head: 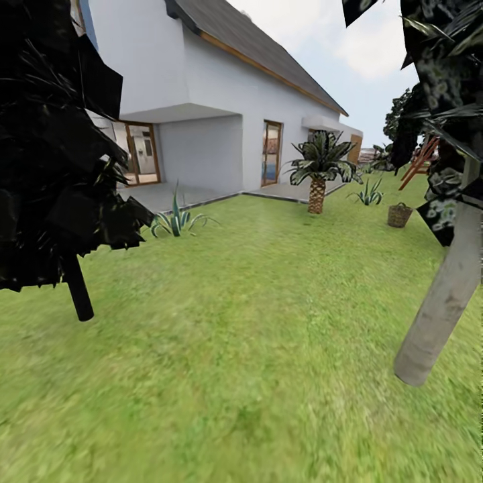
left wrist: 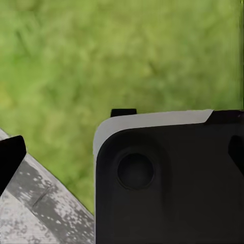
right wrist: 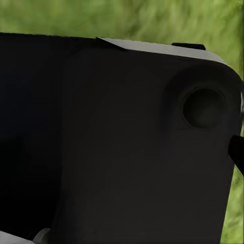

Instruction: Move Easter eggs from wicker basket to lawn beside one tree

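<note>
wicker basket (head: 400, 215) far off on lawn (head: 255, 349) beyond the tree (head: 443, 302); eggs not visible, nothing placed yet; fingers' state can't tell

Even, bright daylight under pale hazy sky (head: 376, 47); cast shadows faint. Lawn (head: 255, 322) texture smeared, blurrier toward lower edge. Tree (head: 443, 295) trunk leans from wide-angle distortion. Both wrist views soft, grass defocused.
</note>
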{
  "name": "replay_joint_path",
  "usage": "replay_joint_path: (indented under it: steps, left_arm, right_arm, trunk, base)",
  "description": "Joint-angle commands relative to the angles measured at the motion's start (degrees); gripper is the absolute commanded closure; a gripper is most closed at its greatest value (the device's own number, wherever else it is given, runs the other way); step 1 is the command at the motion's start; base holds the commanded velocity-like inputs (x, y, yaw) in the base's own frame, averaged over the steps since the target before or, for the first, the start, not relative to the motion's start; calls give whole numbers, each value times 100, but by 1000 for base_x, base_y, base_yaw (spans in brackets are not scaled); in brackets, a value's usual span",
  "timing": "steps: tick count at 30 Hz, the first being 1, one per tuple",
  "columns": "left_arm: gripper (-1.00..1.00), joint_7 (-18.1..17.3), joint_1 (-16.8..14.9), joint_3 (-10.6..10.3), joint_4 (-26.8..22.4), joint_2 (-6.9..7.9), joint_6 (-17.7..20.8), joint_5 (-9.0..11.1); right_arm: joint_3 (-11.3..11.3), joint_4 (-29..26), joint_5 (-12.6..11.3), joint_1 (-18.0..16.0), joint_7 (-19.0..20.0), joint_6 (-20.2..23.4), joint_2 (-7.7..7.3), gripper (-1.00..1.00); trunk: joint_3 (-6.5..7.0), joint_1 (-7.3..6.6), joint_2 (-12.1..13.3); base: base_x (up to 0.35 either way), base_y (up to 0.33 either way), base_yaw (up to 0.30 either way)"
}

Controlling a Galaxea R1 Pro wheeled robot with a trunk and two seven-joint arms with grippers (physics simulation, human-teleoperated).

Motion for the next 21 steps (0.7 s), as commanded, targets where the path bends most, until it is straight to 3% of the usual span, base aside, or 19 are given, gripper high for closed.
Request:
replay_joint_path:
  steps: [1, 14, 21]
  left_arm:
    - [-100, 7, 0, -5, -1, 0, -17, -2]
    - [-100, 7, 0, -7, -1, 1, -18, 0]
    - [-100, 7, 0, -7, -1, 2, -18, 0]
  right_arm:
    - [39, -3, -1, 0, -2, -9, -1, -100]
    - [33, -3, -5, 0, -2, -9, 0, -100]
    - [32, -3, -7, 0, -2, -9, -1, -100]
  trunk:
    - [2, 4, -2]
    - [20, 4, -2]
    - [20, 4, -2]
  base:
    - [336, 0, -203]
    - [336, 0, -62]
    - [336, 0, -205]
